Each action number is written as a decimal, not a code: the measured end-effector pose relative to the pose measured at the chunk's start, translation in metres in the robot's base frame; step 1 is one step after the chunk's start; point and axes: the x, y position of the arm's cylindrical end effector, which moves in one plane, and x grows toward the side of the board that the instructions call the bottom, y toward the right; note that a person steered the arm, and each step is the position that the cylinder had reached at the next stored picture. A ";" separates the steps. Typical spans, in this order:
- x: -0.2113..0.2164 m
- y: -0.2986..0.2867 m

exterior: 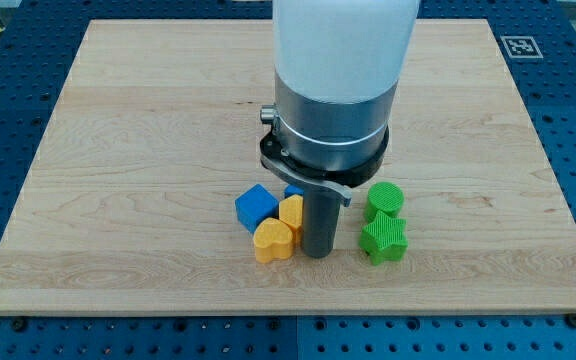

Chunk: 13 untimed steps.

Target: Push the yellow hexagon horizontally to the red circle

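Nearest the lens, toward the view's bottom, a yellow heart-shaped plastic block (272, 241) lies on the pale wooden counter (118, 150), touching a yellow hexagon block (291, 211) just above it. A blue cube (256, 206) sits at their left, and a sliver of another blue block (293, 190) peeks out behind the hexagon. The arm's dark rod comes down immediately to the hexagon's right, its tip (319, 254) touching or nearly touching that block's right face. No claw exists on this rig, so nothing can be spread or pinched; only a plain rod shows. Right of the rod, apart from it, stand a green round block (385, 199) and a green star-like block (383, 240).

No red circle is visible; it may be hidden behind the arm's wide body, or out of view. Judging from this, a good push needs the target's side known first: the tip should sit on the hexagon's far side, centred on its face, and travel level, taking care not to drag the heart or cube along.
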 end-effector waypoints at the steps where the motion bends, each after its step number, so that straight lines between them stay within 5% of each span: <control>1: -0.008 0.020; 13: -0.054 -0.094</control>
